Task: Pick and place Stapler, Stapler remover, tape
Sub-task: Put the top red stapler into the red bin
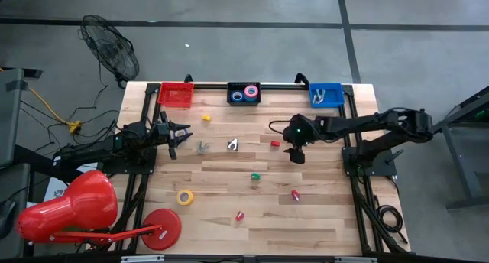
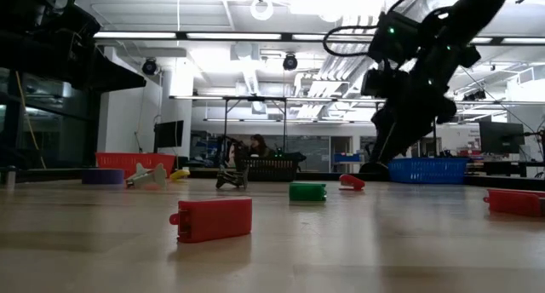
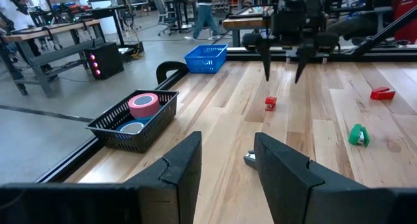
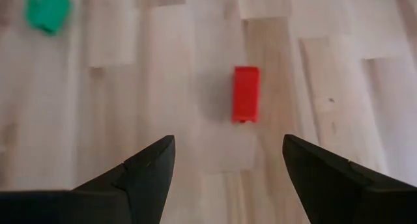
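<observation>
My right gripper [image 1: 294, 154] [image 4: 228, 165] hangs open above the table's middle right, slanting down, touching nothing. A small red stapler [image 4: 245, 94] [image 1: 275, 143] lies flat on the wood just ahead of it, and a green stapler [image 4: 47, 9] [image 1: 255, 176] lies farther off. My left gripper [image 1: 182, 133] [image 3: 225, 168] waits open at the table's left side. A grey staple remover [image 3: 251, 160] [image 1: 202, 147] lies on the wood beyond its fingers, and another [image 1: 232, 144] lies nearer the middle. A yellow tape roll [image 1: 185, 196] lies flat toward the near left.
Along the far edge stand a red bin [image 1: 176, 93], a black bin [image 1: 229, 96] with pink and blue tape rolls, and a blue bin [image 1: 326, 95]. Two more red staplers [image 1: 295, 194] [image 1: 239, 215] lie toward the near edge. A red lamp [image 1: 69, 209] stands at the near left corner.
</observation>
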Robot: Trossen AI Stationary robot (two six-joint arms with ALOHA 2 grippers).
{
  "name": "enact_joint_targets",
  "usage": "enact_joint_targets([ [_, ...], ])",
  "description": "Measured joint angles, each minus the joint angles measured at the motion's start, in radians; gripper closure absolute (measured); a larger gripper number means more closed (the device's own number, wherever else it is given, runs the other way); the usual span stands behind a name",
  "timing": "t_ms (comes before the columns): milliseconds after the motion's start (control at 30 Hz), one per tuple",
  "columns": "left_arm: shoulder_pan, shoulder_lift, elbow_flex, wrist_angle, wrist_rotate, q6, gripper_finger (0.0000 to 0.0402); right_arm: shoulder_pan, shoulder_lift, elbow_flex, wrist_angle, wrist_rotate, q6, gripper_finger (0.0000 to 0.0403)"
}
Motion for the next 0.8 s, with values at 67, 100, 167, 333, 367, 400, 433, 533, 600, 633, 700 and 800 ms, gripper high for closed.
enact_joint_targets([
  [67,0.0,0.0,0.0,0.0,0.0,0.0,0.0263,0.001,0.004,-0.026,0.038,0.038,-0.006,0.0128],
  [100,0.0,0.0,0.0,0.0,0.0,0.0,0.0263,0.003,0.009,-0.035,0.061,0.047,-0.019,0.0128],
  [167,0.0,0.0,0.0,0.0,0.0,0.0,0.0263,0.004,0.019,-0.048,0.105,0.047,-0.037,0.0128],
  [333,0.0,0.0,0.0,0.0,0.0,0.0,0.0263,0.004,0.079,-0.062,0.136,0.025,-0.045,0.0128],
  [367,0.0,0.0,0.0,0.0,0.0,0.0,0.0263,0.003,0.09,-0.062,0.144,0.017,-0.045,0.0128],
  [400,0.0,0.0,0.0,0.0,-0.001,0.0,0.0263,0.002,0.101,-0.061,0.157,0.012,-0.044,0.0128],
  [433,0.0,0.0,0.0,0.0,0.0,0.0,0.0263,-0.001,0.113,-0.06,0.165,0.005,-0.044,0.0128],
  [533,0.0,0.0,0.0,0.0,-0.001,0.0,0.0263,-0.009,0.15,-0.061,0.191,-0.012,-0.043,0.0128],
  [600,0.0,0.0,0.0,0.0,0.0,0.0,0.0263,-0.009,0.172,-0.06,0.217,-0.02,-0.042,0.0128],
  [633,0.0,0.0,0.0,0.0,0.0,0.0,0.0263,-0.009,0.183,-0.06,0.23,-0.03,-0.042,0.0128],
  [700,0.0,0.0,0.0,0.0,0.0,0.0,0.0263,-0.009,0.201,-0.06,0.256,-0.043,-0.042,0.0128],
  [800,0.0,0.0,0.0,0.0,0.0,0.0,0.0263,-0.013,0.207,-0.06,0.28,-0.039,-0.026,0.0128],
])
